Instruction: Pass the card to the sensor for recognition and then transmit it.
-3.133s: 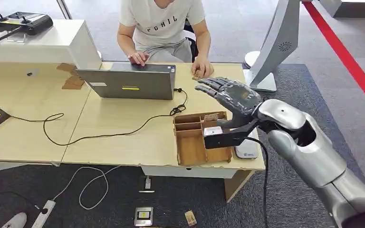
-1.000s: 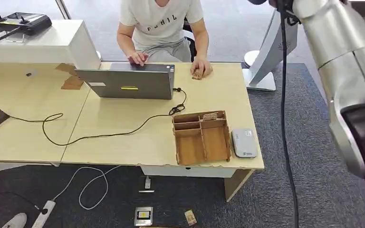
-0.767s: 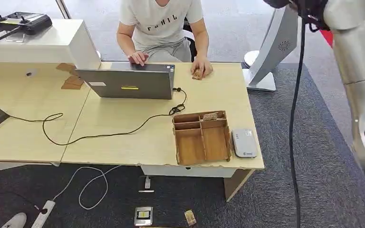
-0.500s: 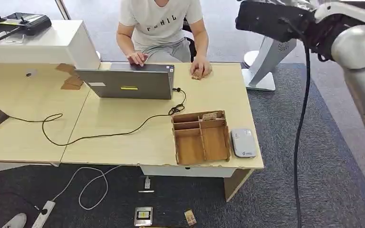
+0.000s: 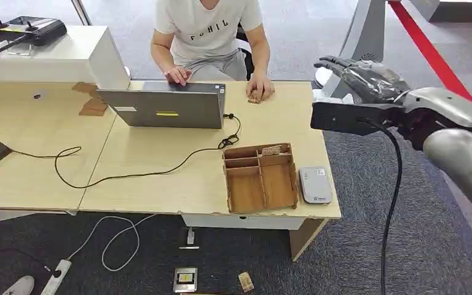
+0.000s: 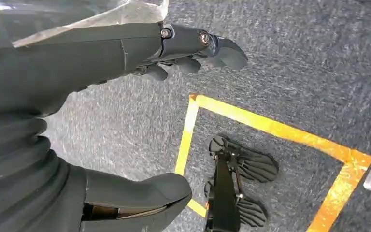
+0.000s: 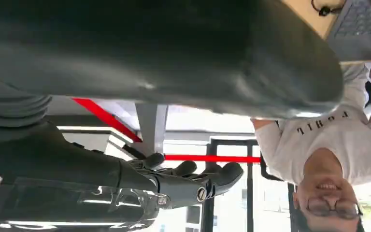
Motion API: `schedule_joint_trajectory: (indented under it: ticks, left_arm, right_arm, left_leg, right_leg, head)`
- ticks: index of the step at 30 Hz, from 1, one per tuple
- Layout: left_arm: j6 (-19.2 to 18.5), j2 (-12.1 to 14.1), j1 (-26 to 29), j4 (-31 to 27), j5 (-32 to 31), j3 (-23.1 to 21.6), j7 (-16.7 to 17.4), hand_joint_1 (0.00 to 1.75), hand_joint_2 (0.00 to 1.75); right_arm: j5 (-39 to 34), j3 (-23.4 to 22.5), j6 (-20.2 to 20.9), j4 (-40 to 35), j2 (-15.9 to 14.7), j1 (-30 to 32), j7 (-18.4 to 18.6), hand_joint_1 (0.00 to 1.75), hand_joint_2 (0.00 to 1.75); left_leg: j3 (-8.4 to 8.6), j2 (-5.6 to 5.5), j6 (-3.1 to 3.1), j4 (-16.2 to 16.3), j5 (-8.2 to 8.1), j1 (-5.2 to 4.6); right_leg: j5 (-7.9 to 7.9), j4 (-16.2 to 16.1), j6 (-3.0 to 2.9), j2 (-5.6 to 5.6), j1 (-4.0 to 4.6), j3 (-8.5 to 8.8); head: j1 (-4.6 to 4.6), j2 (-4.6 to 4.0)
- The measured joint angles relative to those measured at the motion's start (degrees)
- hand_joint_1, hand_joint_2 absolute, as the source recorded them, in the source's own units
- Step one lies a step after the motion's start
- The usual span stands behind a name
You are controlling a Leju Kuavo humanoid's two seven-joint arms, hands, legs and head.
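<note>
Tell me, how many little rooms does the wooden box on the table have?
5 that I can make out in the wooden box: three small ones toward the far side, one holding something brownish, and two long ones nearer the table edge. More dividers may be hidden.

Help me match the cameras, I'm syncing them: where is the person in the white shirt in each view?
Head view: person at top centre, behind the laptop.
Right wrist view: person upside down, past the right hand.
Left wrist view: looks down at carpet and yellow tape.
Shared landmark: the red stripe, in the head and right wrist views.
</note>
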Motion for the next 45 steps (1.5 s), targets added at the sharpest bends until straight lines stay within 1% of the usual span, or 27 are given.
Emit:
schedule_joint_trajectory:
  ticks: [4, 9, 10, 14, 17, 20, 32, 38, 45]
  left_arm:
    - [-0.8, 0.1, 0.0, 0.0, -1.3, -0.9, -0.5, 0.0, 1.75]
    - [-1.2, 0.1, 0.0, 0.0, -2.3, -2.3, -0.4, 0.0, 1.75]
    - [-1.2, 0.1, 0.0, 0.0, -2.4, -2.6, -0.2, 0.0, 1.75]
    - [-1.3, 0.0, -0.1, 0.0, -2.7, -3.6, 0.3, 0.0, 1.75]
    - [-1.3, 0.0, -0.2, 0.0, -3.0, -4.2, 0.0, 0.0, 1.75]
    - [-1.3, 0.1, -0.2, 0.0, -3.4, -5.0, -0.5, 0.0, 1.75]
    - [-1.5, 0.0, -0.2, 0.0, -4.3, -6.6, -0.7, 0.0, 1.75]
    - [-1.5, 0.0, -0.2, 0.0, -4.2, -7.4, -0.6, 0.0, 1.75]
    - [-1.5, 0.0, -0.2, 0.0, -4.4, -7.9, -0.3, 0.0, 1.75]
  right_arm:
    - [2.1, -0.2, -2.1, -1.7, -1.2, 6.3, -1.0, 0.0, 0.0]
    - [7.0, -1.7, -2.9, -2.8, -0.8, 13.5, -3.0, 0.0, 0.0]
    - [7.6, -1.8, -2.8, -2.8, -0.6, 14.5, -3.1, 0.0, 1.75]
    - [11.0, -2.1, -2.8, -2.9, 2.0, 17.5, -5.2, 0.0, 1.75]
    - [13.3, -2.1, -3.1, -2.5, 4.0, 18.3, -6.5, 0.0, 1.75]
    - [14.9, -2.2, -3.2, -2.1, 5.9, 18.3, -7.0, 0.0, 1.75]
    - [16.3, -3.1, -2.9, -2.1, 10.4, 17.4, -7.5, 0.0, 1.75]
    - [18.2, -3.1, -4.3, -0.8, 13.5, 17.1, -9.2, 0.0, 1.75]
    - [21.0, -2.9, -5.8, 2.7, 17.3, 16.7, -11.5, 0.0, 1.75]
  left_leg:
    - [-0.03, -0.03, 0.0, 0.0, 0.0, 0.0]
    - [-0.05, -0.04, 0.0, 0.0, -0.01, 0.01]
    - [-0.05, -0.03, -0.01, 0.0, -0.01, 0.01]
    - [-0.05, -0.03, -0.02, 0.0, -0.01, 0.02]
    - [-0.05, -0.04, -0.02, 0.0, 0.0, 0.02]
    - [-0.04, -0.04, -0.03, 0.0, 0.01, 0.02]
    - [-0.05, -0.05, -0.02, 0.0, 0.0, 0.02]
    - [-0.05, -0.06, -0.03, 0.0, 0.01, 0.02]
    - [-0.05, -0.05, -0.03, 0.0, 0.01, 0.02]
  right_leg:
    - [0.0, 0.0, 0.0, 0.0, 0.0, 0.0]
    - [-0.01, 0.0, 0.0, -0.01, 0.01, -0.01]
    - [-0.01, 0.0, 0.0, -0.01, 0.01, -0.01]
    - [-0.02, 0.0, -0.02, -0.01, 0.02, -0.02]
    - [-0.02, 0.0, -0.03, -0.01, 0.02, -0.02]
    - [-0.02, 0.0, -0.03, -0.01, 0.02, -0.02]
    - [-0.03, 0.0, -0.03, -0.01, 0.01, -0.02]
    - [-0.03, 0.0, -0.03, -0.01, 0.02, -0.02]
    - [-0.03, 0.0, -0.03, -0.01, 0.02, -0.02]
  head:
    - [0.0, 0.0]
    - [0.02, 0.0]
    - [0.0, 0.0]
    - [0.0, 0.0]
    - [0.0, 0.0]
    - [0.02, 0.0]
    - [0.02, 0.0]
    - [0.0, 0.0]
    - [0.02, 0.0]
